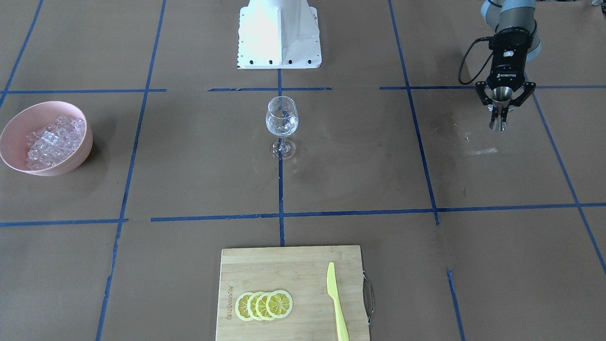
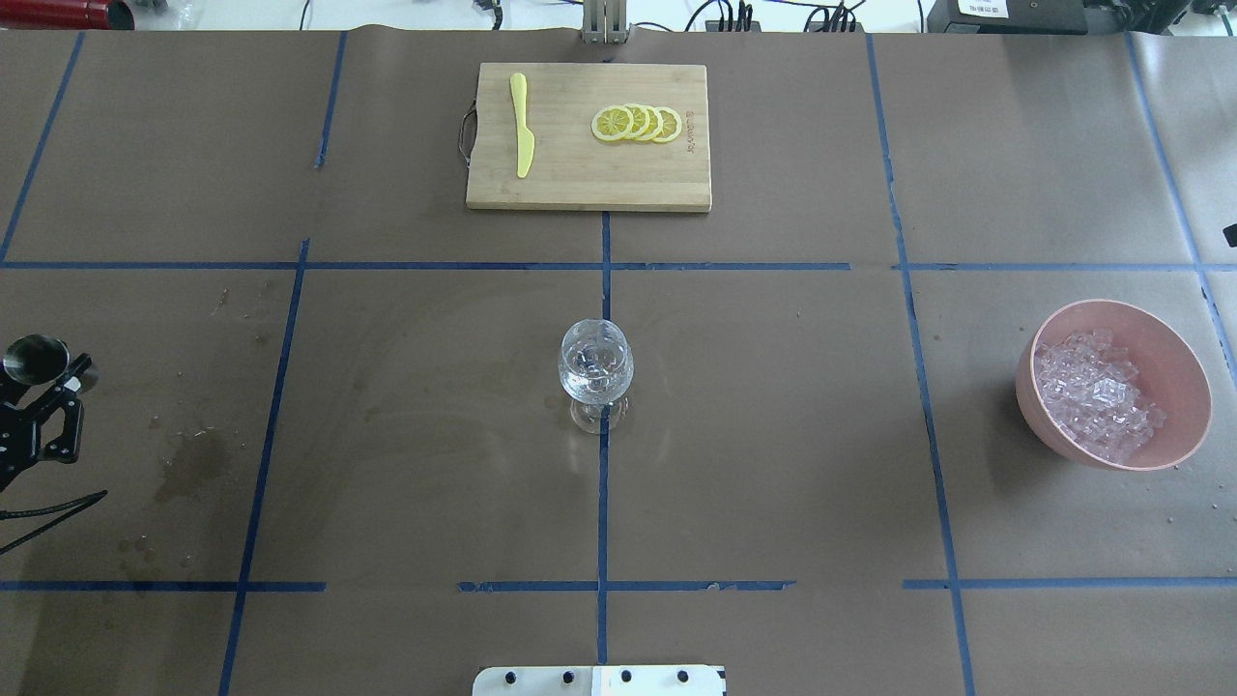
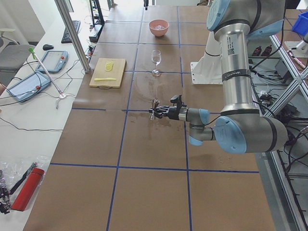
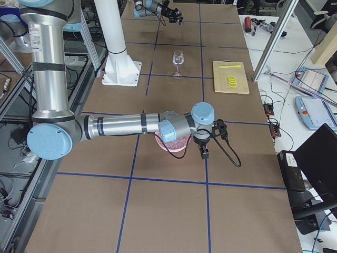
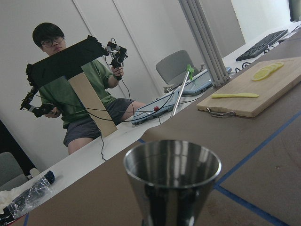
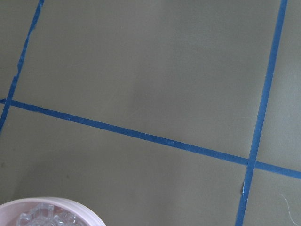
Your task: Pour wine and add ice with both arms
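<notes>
My left gripper (image 1: 500, 108) is shut on a steel jigger (image 1: 500, 96) and holds it upright above the table, far to the left of the wine glass (image 1: 282, 118). The jigger also shows at the bottom of the left wrist view (image 5: 172, 179). The clear stemmed glass stands upright at the table's middle (image 2: 596, 365). The ice (image 1: 53, 138) lies heaped in a pink bowl (image 1: 14, 124) at the table's right end (image 2: 1174, 350). My right gripper (image 4: 203, 152) hangs just beside that bowl. It shows only in the exterior right view and is open. The right wrist view catches the bowl's rim (image 6: 56, 204).
A wooden cutting board (image 2: 580, 184) at the far edge holds lemon slices (image 2: 638, 123) and a yellow knife (image 2: 522, 135). The white pedestal (image 1: 279, 33) stands at the near edge. A damp stain (image 2: 198, 459) marks the table near the left gripper. An operator (image 5: 70, 89) sits beyond the table.
</notes>
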